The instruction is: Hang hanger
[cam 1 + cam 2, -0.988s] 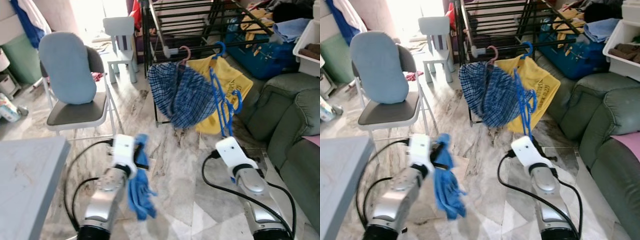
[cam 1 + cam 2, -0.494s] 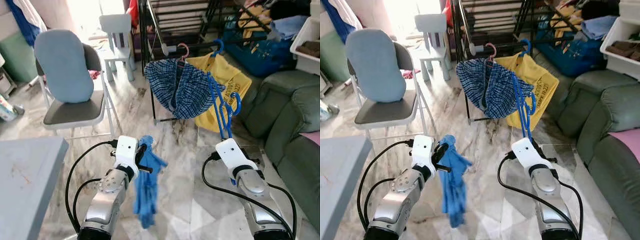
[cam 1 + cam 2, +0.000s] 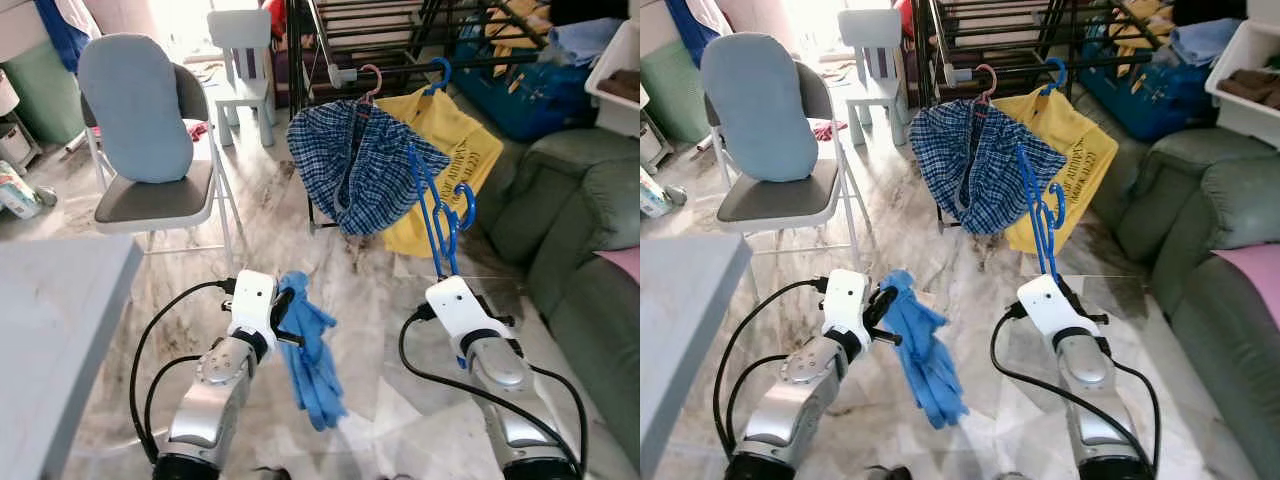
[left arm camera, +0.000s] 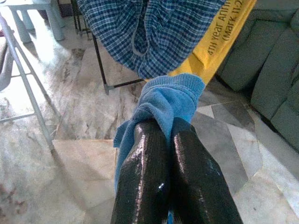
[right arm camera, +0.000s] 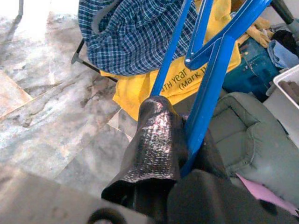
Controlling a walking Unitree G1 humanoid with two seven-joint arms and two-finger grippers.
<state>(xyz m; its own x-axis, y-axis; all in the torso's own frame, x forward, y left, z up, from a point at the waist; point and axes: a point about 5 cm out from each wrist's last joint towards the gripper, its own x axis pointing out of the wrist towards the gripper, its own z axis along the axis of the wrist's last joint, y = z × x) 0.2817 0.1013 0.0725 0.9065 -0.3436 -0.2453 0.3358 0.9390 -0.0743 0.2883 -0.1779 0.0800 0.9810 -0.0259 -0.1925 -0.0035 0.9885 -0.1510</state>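
My right gripper [image 3: 463,292] is shut on a blue plastic hanger [image 3: 440,215] that stands upright above it, low and in front of the drying rack; the wrist view shows its fingers [image 5: 156,140] clamped on the blue bars [image 5: 210,88]. My left gripper [image 3: 290,312] is shut on a blue cloth [image 3: 312,355] that droops toward the floor, with its fingers [image 4: 159,177] pinching the bunched fabric [image 4: 170,100]. On the black drying rack [image 3: 340,40] hang a checked blue garment [image 3: 355,165] on a pink hanger and a yellow shirt [image 3: 455,160] on a blue hanger.
A grey folding chair [image 3: 150,195] with a light blue cushion stands at the left, a small white chair [image 3: 240,60] behind it. A green sofa [image 3: 590,240] lies at the right. A grey table corner [image 3: 50,330] is at the near left. Marble floor lies between.
The camera has shifted a little, so the rack sits slightly differently in view. The blue cloth has swung and now hangs further right under my left gripper. Both grips are unchanged.
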